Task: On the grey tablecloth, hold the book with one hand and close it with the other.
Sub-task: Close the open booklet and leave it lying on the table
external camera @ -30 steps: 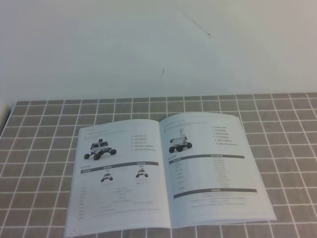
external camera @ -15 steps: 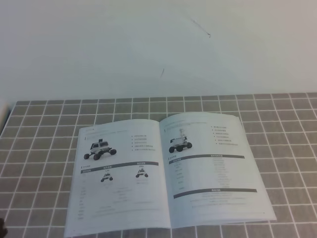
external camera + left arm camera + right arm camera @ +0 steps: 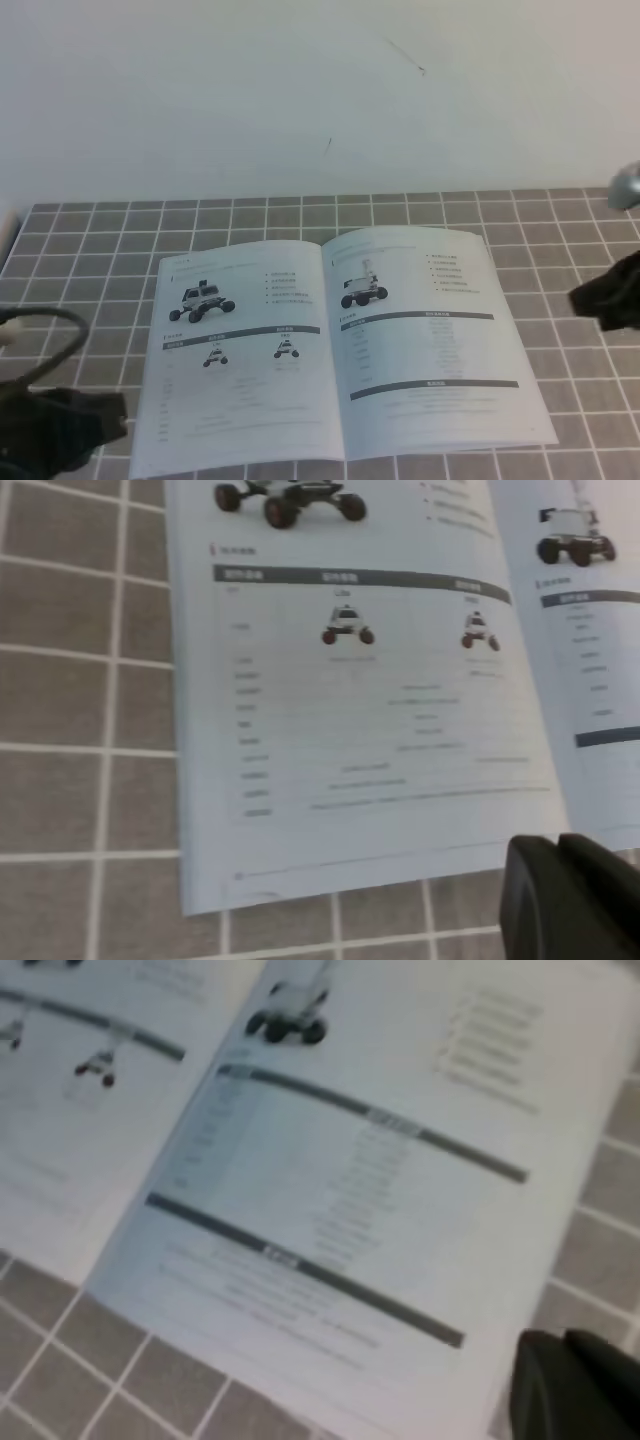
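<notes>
The book [image 3: 335, 345] lies open and flat on the grey tablecloth [image 3: 560, 230], showing wheeled-robot photos and tables on both pages. My left gripper [image 3: 112, 412] is at the lower left, just off the left page's near corner. At the right edge, my right gripper [image 3: 582, 298] hovers clear of the right page. The left wrist view looks down on the book's [image 3: 370, 680] left page, with only a black fingertip [image 3: 570, 895] showing. In the right wrist view, blurred, the book's [image 3: 330, 1160] right page fills the frame above one dark fingertip [image 3: 575, 1385]. Neither view shows how the jaws stand.
A white wall [image 3: 300, 90] rises behind the table's far edge. A loose black cable [image 3: 50, 330] loops above the left arm. A silver-grey part [image 3: 625, 185] of the right arm sticks in at the right edge.
Both arms have come into the exterior view, the left from the bottom-left corner and the right from the right edge. The book has not moved.
</notes>
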